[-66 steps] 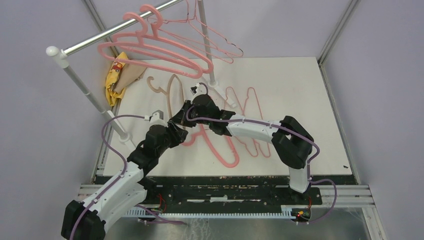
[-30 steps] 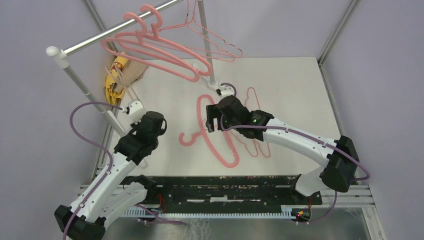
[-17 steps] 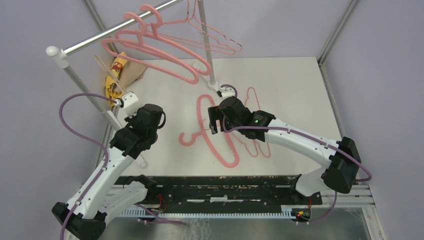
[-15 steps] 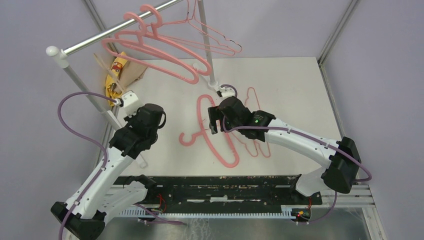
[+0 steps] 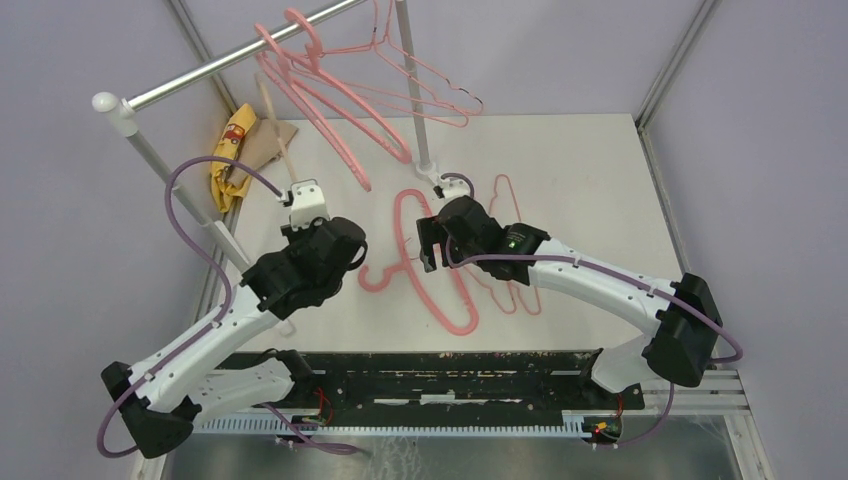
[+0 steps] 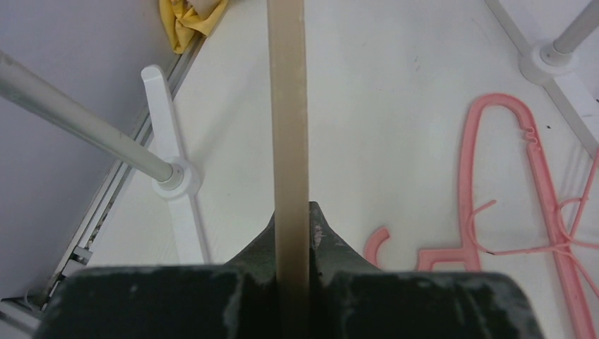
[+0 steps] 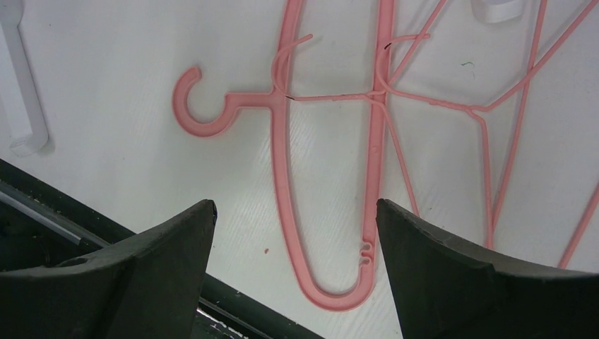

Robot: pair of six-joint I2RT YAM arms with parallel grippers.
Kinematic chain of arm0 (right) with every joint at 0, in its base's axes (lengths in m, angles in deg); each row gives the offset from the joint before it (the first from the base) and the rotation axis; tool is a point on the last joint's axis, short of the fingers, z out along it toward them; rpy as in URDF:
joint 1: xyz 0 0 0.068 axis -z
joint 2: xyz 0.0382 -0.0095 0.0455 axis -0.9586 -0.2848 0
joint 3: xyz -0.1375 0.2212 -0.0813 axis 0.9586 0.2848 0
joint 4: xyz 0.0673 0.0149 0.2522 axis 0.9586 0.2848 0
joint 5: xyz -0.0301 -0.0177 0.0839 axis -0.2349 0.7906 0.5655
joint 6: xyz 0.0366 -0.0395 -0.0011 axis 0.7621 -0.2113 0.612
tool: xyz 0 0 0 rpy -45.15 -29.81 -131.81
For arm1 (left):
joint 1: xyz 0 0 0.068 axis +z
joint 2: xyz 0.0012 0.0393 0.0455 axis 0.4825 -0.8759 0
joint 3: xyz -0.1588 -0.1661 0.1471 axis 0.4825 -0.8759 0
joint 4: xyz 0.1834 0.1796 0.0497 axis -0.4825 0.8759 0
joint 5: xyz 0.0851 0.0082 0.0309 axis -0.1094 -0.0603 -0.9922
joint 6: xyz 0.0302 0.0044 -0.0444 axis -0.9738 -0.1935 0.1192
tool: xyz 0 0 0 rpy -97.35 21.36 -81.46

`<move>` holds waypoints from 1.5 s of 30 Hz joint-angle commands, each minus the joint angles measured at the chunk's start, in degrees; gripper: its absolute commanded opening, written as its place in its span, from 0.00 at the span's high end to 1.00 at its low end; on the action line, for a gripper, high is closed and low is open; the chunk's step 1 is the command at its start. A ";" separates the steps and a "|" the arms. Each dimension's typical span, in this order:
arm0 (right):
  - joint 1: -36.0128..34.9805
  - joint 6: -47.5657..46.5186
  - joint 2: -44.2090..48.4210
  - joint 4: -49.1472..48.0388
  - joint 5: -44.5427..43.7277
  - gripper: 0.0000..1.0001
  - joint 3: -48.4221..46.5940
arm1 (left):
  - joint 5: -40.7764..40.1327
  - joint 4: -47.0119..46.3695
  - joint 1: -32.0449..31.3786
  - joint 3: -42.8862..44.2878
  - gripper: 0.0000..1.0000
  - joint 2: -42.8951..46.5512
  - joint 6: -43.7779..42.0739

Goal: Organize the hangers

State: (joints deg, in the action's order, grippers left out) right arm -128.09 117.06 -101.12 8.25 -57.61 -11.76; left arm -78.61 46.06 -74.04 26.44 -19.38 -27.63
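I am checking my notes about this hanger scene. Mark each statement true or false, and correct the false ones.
1. The left gripper is shut on the beige hanger. True.
2. The right gripper grips a pink hanger. False: its jaws stand open over the thick pink hanger, which lies flat on the table.
3. Pink hangers hang on the rail. True.
4. The yellow cloth hangs on the rail. False: it lies on the table, near its far left corner.
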 commanded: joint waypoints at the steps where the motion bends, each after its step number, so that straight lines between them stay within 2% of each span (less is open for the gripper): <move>1: -0.11 -0.22 2.14 -1.65 -1.05 0.09 0.65 | -6.35 -2.00 -3.51 4.67 0.97 -1.18 -2.55; 6: -0.05 -0.39 2.09 -1.53 -1.45 0.09 0.92 | -11.77 3.69 -7.07 8.93 0.97 -2.93 0.77; 11: -0.03 -0.31 1.24 -1.61 -1.08 0.09 0.57 | -14.16 4.98 -8.28 10.12 0.97 -1.94 2.10; 21: -0.10 -0.52 -1.30 -1.45 0.31 0.08 -1.39 | -17.16 5.44 -8.33 13.03 0.97 0.87 1.01; 30: -0.09 -0.48 -2.49 -1.44 1.43 0.09 -2.77 | -17.51 12.03 -7.34 15.32 0.97 -0.17 6.85; 36: -0.08 -0.38 -2.63 -1.58 2.18 0.09 -2.92 | -13.91 9.68 -3.34 13.62 0.97 0.96 4.89; 45: -0.09 -0.38 -2.61 -1.51 2.66 0.09 -2.82 | -1.71 -5.94 9.55 10.17 0.97 1.95 -8.82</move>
State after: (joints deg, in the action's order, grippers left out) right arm -128.09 117.06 -103.65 8.29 -55.16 -12.11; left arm -85.58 50.14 -69.06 37.24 -17.85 -29.12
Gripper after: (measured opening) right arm 0.914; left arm 0.090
